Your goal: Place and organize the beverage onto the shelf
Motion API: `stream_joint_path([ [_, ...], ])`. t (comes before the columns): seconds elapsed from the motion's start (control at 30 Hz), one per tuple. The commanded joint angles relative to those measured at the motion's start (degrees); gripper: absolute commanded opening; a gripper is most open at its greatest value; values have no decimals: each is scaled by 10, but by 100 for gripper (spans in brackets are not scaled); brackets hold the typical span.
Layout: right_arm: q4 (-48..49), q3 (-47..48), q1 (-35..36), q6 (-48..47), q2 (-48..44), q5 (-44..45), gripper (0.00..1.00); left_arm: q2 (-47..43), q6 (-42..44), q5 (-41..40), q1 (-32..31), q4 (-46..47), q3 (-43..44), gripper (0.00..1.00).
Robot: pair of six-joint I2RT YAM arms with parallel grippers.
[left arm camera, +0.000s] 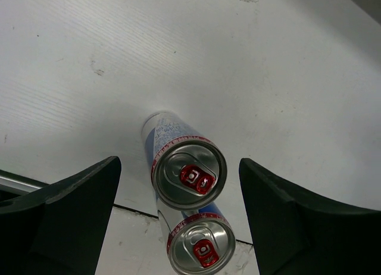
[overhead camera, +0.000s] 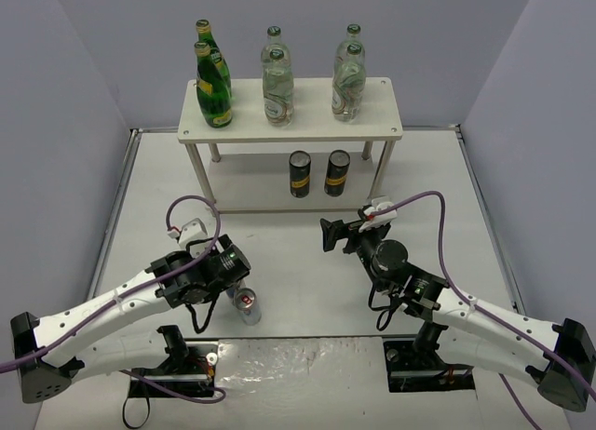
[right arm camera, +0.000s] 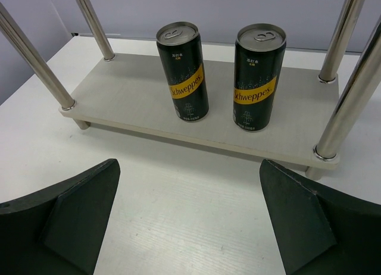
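The shelf (overhead camera: 291, 123) stands at the back. Its top board holds two dark-green bottles (overhead camera: 213, 86) and four clear green-capped bottles in two pairs (overhead camera: 277, 84) (overhead camera: 349, 79). Two black cans (overhead camera: 299, 174) (overhead camera: 337, 172) stand on the lower board (right arm camera: 131, 102); they also show in the right wrist view (right arm camera: 183, 72) (right arm camera: 257, 78). Two silver-blue-red cans (left arm camera: 189, 171) (left arm camera: 199, 245) stand upright, touching, near the front. My left gripper (left arm camera: 178, 165) is open above them, its jaws either side of the farther can. My right gripper (right arm camera: 189, 168) is open and empty, in front of the lower board.
Thin shelf legs (right arm camera: 36, 63) (right arm camera: 351, 102) flank the lower board. A seam (left arm camera: 134, 211) crosses the table under the silver cans. Grey walls enclose the table on three sides. Purple cables (overhead camera: 428, 202) loop off both arms.
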Motion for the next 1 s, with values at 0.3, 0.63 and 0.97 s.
stream_joint_path([
  [0.3, 16, 17, 0, 10, 2, 3, 100, 35, 15, -14, -14, 49, 11, 79],
  [0.63, 4, 17, 1, 13, -23, -11, 100, 32, 16, -41, -13, 59, -9, 17],
  [0.97, 49, 0, -2, -11, -13, -75, 100, -1, 206, -89, -10, 149, 40, 2],
])
